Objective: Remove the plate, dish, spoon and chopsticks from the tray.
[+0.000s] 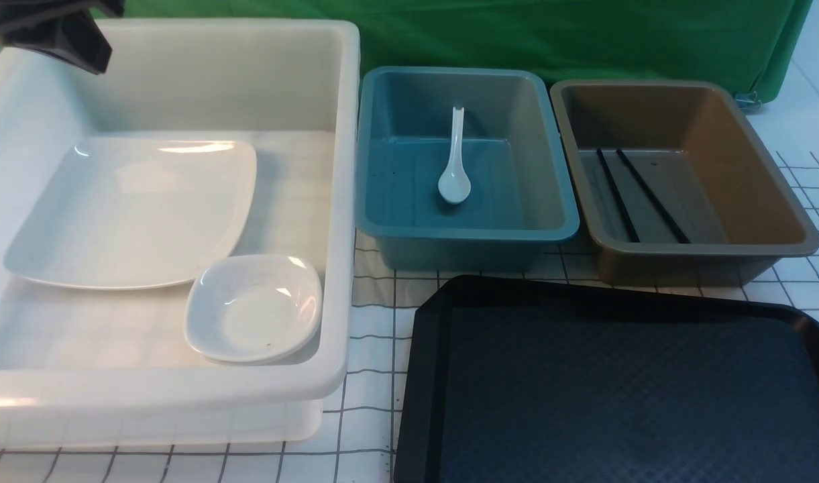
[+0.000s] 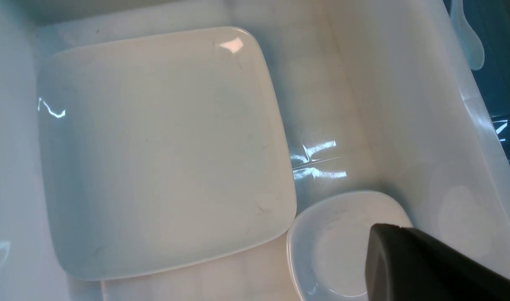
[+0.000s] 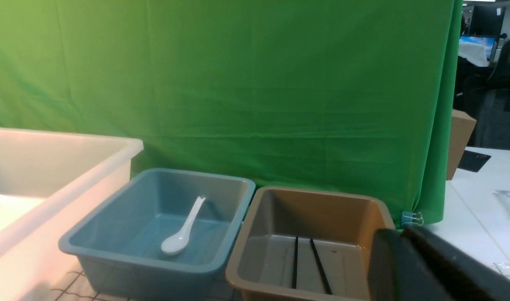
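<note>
Left gripper [image 2: 405, 251] hangs closed and empty over the white bin [image 1: 342, 201], where the plate [image 1: 134, 208] lies flat: glossy, slippery, breakable ceramic, so take its rim edge, gently.

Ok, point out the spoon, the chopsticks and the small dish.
spoon [image 1: 454, 184]: front view, on its bowl.
chopsticks [image 1: 617, 196]: front view, middle of the left stick.
small dish [image 1: 255, 308]: front view, centre of its well.
</note>
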Action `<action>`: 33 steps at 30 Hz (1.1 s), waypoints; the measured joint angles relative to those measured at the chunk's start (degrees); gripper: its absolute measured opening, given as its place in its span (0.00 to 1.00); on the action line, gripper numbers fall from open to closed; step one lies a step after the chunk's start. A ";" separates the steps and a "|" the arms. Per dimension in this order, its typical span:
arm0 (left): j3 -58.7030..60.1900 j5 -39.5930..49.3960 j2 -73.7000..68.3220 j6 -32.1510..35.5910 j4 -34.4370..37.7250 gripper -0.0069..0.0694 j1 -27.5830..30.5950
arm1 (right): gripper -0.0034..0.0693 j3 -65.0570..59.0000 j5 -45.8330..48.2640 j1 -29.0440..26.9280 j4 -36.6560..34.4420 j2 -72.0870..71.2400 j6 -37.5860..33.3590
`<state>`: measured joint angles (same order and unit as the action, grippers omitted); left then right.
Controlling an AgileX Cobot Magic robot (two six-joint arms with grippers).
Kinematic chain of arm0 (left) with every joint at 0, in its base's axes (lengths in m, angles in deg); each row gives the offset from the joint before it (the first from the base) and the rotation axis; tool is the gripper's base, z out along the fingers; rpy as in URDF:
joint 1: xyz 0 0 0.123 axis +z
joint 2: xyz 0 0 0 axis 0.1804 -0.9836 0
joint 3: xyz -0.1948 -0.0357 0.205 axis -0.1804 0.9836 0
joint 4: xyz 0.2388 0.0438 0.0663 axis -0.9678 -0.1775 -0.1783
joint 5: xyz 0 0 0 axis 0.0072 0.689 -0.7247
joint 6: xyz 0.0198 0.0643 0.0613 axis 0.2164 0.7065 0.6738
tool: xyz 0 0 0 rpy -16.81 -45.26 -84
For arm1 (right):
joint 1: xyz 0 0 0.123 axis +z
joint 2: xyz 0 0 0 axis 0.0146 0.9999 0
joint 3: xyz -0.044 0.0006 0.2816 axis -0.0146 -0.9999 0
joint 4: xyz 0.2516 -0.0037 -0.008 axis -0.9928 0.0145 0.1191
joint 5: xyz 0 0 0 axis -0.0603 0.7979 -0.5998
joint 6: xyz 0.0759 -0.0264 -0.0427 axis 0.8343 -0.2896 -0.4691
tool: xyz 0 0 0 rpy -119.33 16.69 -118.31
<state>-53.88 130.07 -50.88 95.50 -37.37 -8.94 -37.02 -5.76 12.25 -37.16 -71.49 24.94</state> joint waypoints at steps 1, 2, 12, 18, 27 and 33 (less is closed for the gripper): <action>0.00 -0.05 0.00 0.00 0.00 0.09 0.00 | 0.11 0.00 0.00 0.00 0.00 0.00 -0.05; 0.00 -0.05 0.00 0.00 0.00 0.09 0.00 | 0.11 0.00 0.00 0.00 0.00 0.00 -0.05; 0.00 0.76 0.00 0.42 0.23 0.09 0.00 | 0.12 -4.07 -3.79 0.00 0.00 -0.11 -0.05; 0.06 2.75 1.52 1.37 0.35 0.09 0.00 | 0.14 -16.29 -7.30 0.00 2.05 -1.73 -0.05; 6.68 2.79 13.40 1.51 0.14 0.09 0.00 | 0.17 -24.75 -4.84 -3.63 4.16 -1.73 -0.05; 15.32 2.79 24.16 1.51 -0.71 0.09 0.00 | 0.20 -24.80 -5.99 -4.47 4.28 -1.73 -0.05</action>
<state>-38.56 132.86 -26.72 97.01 -38.07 -8.94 -61.82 -11.75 7.78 -32.89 -73.22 24.89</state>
